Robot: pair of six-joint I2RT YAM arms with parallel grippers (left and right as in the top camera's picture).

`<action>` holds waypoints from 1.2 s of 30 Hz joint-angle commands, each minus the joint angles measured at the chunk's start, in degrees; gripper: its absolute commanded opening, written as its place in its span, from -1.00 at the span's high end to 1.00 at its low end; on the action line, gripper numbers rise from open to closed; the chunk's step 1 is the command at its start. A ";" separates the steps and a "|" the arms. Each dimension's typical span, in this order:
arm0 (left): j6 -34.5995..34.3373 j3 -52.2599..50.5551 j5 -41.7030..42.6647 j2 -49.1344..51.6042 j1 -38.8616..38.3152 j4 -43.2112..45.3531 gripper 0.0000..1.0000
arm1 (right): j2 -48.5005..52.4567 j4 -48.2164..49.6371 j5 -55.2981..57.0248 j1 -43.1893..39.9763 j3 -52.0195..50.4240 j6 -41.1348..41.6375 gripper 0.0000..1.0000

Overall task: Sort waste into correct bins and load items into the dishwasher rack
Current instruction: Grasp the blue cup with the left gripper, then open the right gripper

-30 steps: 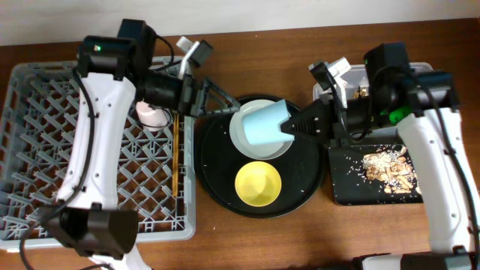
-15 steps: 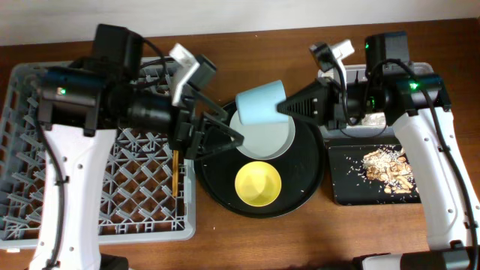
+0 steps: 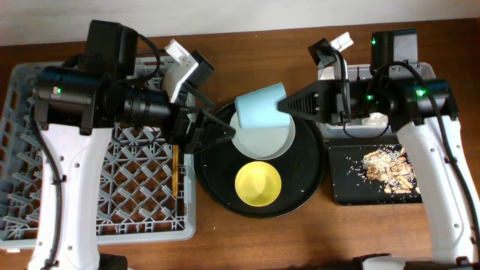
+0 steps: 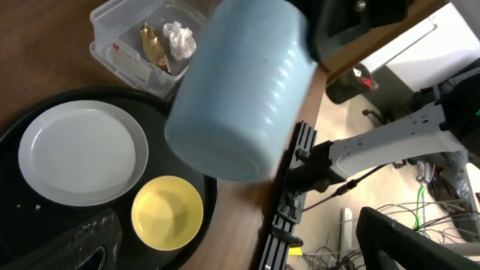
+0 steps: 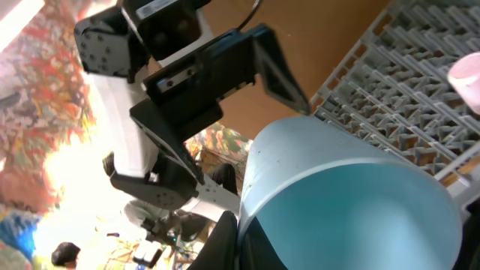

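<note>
**Light-blue cup held over the round black tray**

Left of the round black tray [image 3: 214, 176] stands the dishwasher rack [image 3: 135, 187]. The chopsticks [image 3: 175, 176] lie on its lattice along the side nearest that tray. The left claw [image 3: 216, 133] hovers over the tray's left rim, spread and empty. On the tray rest the plate [image 3: 264, 144] at the rear and the yellow bowl [image 3: 258, 184] at the front. Above the tray's rear, the right claw [image 3: 285, 107] pinches the rim of the light-blue cup [image 3: 259, 112], which is tipped sideways. Right of the tray sit the clear tub [image 4: 124, 64], holding the napkin [image 4: 178, 37] and the wrapper [image 4: 152, 43], and the black rectangular tray [image 3: 346, 184], carrying the food scraps [image 3: 388, 169].
</note>
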 commanded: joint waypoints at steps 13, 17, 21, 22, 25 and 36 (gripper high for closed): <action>4.50 0.59 9.57 -0.04 -5.79 1.84 -0.98 | -4.28 2.19 -1.57 4.48 0.70 0.33 0.92; 4.52 0.59 15.56 -0.04 -5.79 1.86 -0.98 | -5.46 4.57 -1.57 4.48 0.70 0.31 0.92; 4.50 0.59 15.28 -0.04 -5.79 1.31 -0.96 | -5.46 6.91 -1.57 4.33 0.70 0.31 0.92; 4.50 0.59 15.32 -0.04 -5.81 0.92 -0.96 | -5.46 7.34 -1.57 4.33 0.70 0.31 0.92; 4.52 0.59 15.28 -0.04 -5.97 0.57 -0.86 | -5.46 7.80 -1.55 4.35 0.70 0.28 0.92; 4.50 0.59 15.34 -0.07 -5.95 0.33 -0.11 | -5.46 10.34 -1.55 5.70 0.68 0.28 0.89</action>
